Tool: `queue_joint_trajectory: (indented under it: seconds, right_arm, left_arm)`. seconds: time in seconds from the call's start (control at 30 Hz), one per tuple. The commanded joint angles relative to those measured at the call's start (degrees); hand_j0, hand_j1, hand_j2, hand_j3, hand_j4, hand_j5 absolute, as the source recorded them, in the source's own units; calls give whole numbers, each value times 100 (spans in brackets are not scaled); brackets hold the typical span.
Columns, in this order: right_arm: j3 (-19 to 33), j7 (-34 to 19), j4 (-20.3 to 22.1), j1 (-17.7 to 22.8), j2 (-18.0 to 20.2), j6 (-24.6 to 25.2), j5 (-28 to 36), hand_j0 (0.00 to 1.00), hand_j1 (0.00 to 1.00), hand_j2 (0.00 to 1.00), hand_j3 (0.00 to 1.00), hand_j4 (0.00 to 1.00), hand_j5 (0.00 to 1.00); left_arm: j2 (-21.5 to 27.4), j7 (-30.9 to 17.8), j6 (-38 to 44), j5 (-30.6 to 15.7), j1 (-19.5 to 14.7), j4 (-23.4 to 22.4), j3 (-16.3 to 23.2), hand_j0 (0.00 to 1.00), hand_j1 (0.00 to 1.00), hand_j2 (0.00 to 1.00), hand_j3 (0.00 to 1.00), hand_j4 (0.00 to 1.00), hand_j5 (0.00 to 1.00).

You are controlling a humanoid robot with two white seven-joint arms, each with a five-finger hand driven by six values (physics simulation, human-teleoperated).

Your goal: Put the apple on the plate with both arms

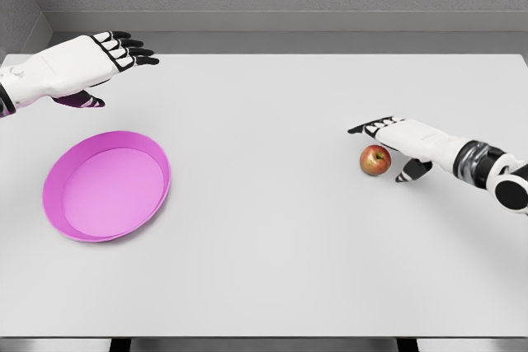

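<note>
The left hand [82,68] is held at ten o'clock, fingers extended, empty. The pink plate [157,158] is seated at eight o'clock. Bare table [272,204] separates it from the apple [375,160] at three o'clock, flanked by the right hand [408,142], spread, not closed.

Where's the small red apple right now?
In the head view the small red apple sits on the white table, right of centre, beside the right hand's open fingers, far from the pink plate.

A red apple [375,160] is sitting right of centre on the white surface [272,228], the right hand [402,142] lying open around it. A pink plate [107,185] is resting at left; the left hand [99,63] is hovering open at upper left.
</note>
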State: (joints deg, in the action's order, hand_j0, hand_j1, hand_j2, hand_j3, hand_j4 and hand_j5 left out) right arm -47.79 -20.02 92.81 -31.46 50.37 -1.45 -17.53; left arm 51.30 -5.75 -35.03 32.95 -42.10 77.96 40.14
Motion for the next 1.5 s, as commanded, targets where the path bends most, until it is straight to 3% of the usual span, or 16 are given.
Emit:
queue_joint_trajectory:
  seconds: [0.0,0.17,0.37,0.83,0.87,0.97,1.03,1.3,1.47]
  right_arm:
    - [-81,-256,-70,-9,-63,39,4,100,100,100,100,100,100]
    - [-459,-274,-369,-404,-274,48,4,100,100,100,100,100,100]
    - [-503,-274,-457,-439,-291,39,4,100,100,100,100,100,100]
    - [-521,-590,-316,-659,-309,22,13,100,100,100,100,100,100]
    - [-512,-608,-299,-659,-283,13,13,96,96,96,96,96,96]
    - [-503,-740,-202,-650,-265,-40,13,68,68,68,68,68,68]
    - [-503,-898,-202,-650,-265,-58,22,59,59,59,59,59,59]
    - [-495,-1003,-132,-650,-265,-58,22,45,45,45,45,45,45]
    - [-468,-1021,0,-659,-177,-58,22,41,41,41,41,41,41]
  left_arm:
    - [12,3,3,-34,0,-1,-7,100,100,100,100,100,100]
    - [3,3,3,-34,0,-36,-7,100,100,100,100,100,100]
    - [-6,3,3,-34,0,-36,-7,100,100,100,100,100,100]
    - [-6,3,3,-34,0,-36,-7,100,100,100,100,100,100]
    - [-6,3,3,-34,0,-36,-7,100,100,100,100,100,100]
    - [-6,3,3,-34,0,-36,-7,100,100,100,100,100,100]
    - [-6,3,3,-34,0,-36,-7,100,100,100,100,100,100]
    - [-15,3,3,-34,0,-36,-7,100,100,100,100,100,100]
    - [-15,3,3,-34,0,-36,-6,100,100,100,100,100,100]
